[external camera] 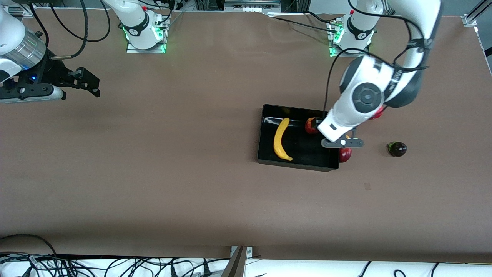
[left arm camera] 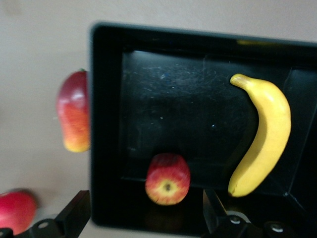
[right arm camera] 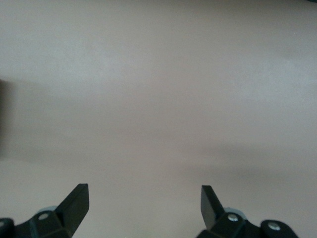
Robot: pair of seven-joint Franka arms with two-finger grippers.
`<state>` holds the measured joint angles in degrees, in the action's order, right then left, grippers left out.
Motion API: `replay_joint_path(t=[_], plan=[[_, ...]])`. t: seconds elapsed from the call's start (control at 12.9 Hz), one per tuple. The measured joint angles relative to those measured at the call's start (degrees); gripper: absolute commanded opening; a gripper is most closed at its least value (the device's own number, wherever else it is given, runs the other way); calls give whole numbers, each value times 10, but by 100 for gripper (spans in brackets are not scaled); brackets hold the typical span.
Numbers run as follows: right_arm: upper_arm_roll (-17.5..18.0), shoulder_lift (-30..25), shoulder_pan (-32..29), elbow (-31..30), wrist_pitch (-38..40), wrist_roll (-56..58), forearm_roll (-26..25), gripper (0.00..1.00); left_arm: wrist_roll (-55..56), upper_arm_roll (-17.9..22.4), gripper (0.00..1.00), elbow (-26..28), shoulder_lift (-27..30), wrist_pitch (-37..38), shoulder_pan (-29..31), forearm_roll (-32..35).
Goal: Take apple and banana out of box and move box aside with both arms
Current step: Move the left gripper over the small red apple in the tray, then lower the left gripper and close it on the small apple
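The black box (external camera: pixel 265 134) lies toward the left arm's end of the table. In it are the yellow banana (external camera: pixel 281 139) and the red-yellow apple (external camera: pixel 309 126). The mango (external camera: pixel 345 154) lies on the table against the box's outer wall. The pomegranate (external camera: pixel 379 114) is mostly hidden under the left arm. The dark purple fruit (external camera: pixel 397 149) lies apart. My left gripper (external camera: pixel 319 124) is open and empty, up over the box corner by the apple. Its view shows the gripper (left arm camera: pixel 146 213), box (left arm camera: pixel 106 124), apple (left arm camera: pixel 167 178), banana (left arm camera: pixel 262 144), mango (left arm camera: pixel 74 119) and pomegranate (left arm camera: pixel 15 210). My right gripper (external camera: pixel 86 82) waits open.
The right gripper (right arm camera: pixel 143 203) hangs over bare brown table at the right arm's end. The arm bases stand along the table's edge farthest from the front camera. Cables lie below the table's near edge.
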<state>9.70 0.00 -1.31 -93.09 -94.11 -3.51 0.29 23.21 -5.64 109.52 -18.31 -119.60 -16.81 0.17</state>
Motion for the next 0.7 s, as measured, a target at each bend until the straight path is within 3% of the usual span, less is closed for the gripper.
replay_joint_path(t=[0.46, 0.54, 0.62, 0.7], plan=[[1, 2, 11, 0, 18, 1, 0, 100, 32, -14, 100, 120, -24, -160, -13, 28], [1, 2, 13, 0, 18, 1, 0, 100, 36, -14, 89, 132, -33, -178, -16, 33], [1, 2, 14, 0, 18, 1, 0, 100, 36, -14, 61, 139, -41, -189, -18, 37], [1, 2, 15, 0, 18, 1, 0, 100, 38, -14, 12, 142, -46, -193, -20, 44]])
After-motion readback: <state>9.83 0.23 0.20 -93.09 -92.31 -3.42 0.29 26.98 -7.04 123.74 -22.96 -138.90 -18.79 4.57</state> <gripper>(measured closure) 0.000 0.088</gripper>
